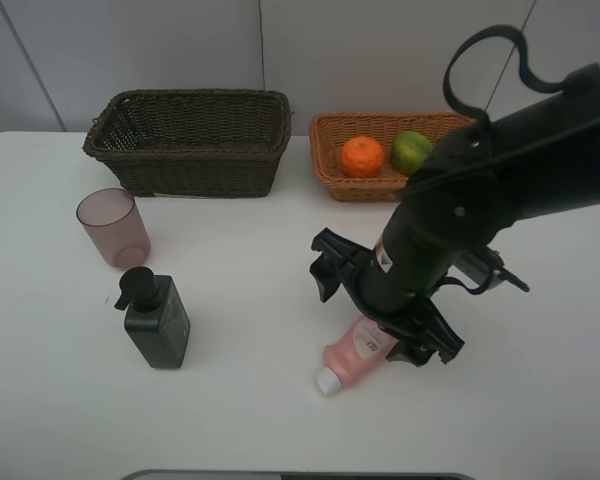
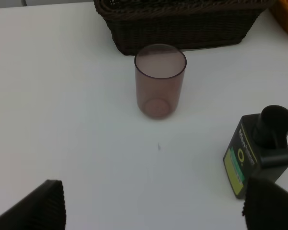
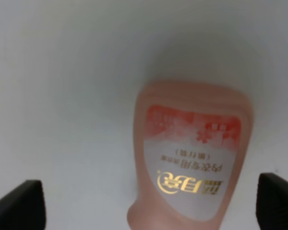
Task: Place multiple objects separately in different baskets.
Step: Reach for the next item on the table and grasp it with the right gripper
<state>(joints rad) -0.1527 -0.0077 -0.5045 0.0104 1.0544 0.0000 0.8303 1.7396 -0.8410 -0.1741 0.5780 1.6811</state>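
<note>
the right claw [image 3: 149, 206] hangs over the tube [image 1: 352, 356], jaws wide apart on either side, clear of it. the tube lies on the table [image 1: 540, 400]. the left claw [image 2: 156, 211] gapes empty. the orange [image 1: 362, 156] and green fruit [image 1: 412, 151] sit in the tan basket [image 1: 325, 140]; the cup [image 1: 113, 226] and bottle [image 1: 156, 320] stand on the table.

Right arm [image 1: 500, 180] was matte black and cylindrical, with a looped black cable [image 1: 448, 72] and a small white label [image 1: 384, 259].
</note>
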